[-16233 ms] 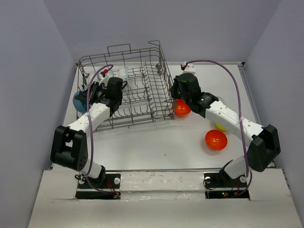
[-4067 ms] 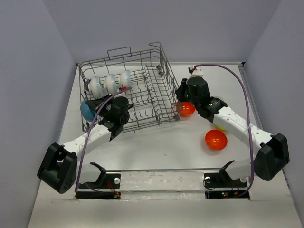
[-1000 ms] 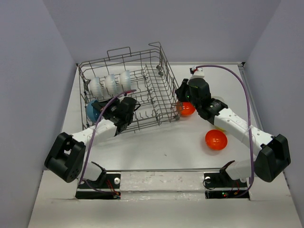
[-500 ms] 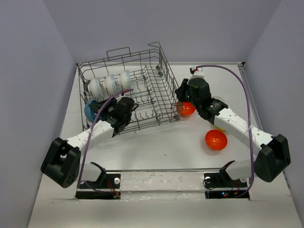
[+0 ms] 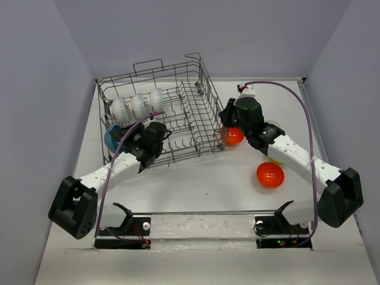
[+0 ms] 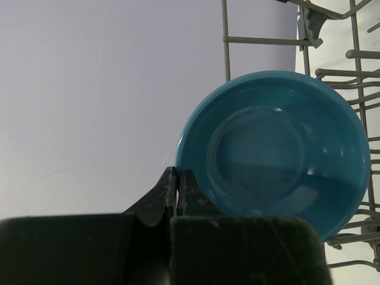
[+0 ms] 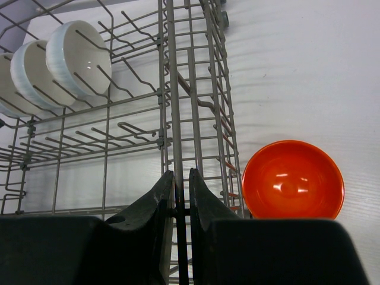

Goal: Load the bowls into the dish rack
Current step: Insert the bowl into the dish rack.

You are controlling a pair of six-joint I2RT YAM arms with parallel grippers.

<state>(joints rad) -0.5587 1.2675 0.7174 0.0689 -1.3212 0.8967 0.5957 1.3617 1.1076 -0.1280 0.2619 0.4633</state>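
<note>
The left hand (image 6: pixel 177 177) is pinched tight on the rim of the blue bowl (image 6: pixel 273 151), just at the left side of the dish rack (image 5: pixel 184 113). The right hand (image 7: pixel 181 178) is closed on a rack wire. The bowl looks light, hard and slippery, so the rim is the best hold.

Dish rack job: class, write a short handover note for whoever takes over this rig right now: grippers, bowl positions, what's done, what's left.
Left gripper: shut, holding the rim of the blue bowl at the left end of the dish rack; inside or outside, cannot tell.
Right gripper: shut on a rack wire.
Done: three white bowls racked.
Left: orange bowl outside the rack's right wall, second orange bowl on the table, perhaps the blue one.
</note>
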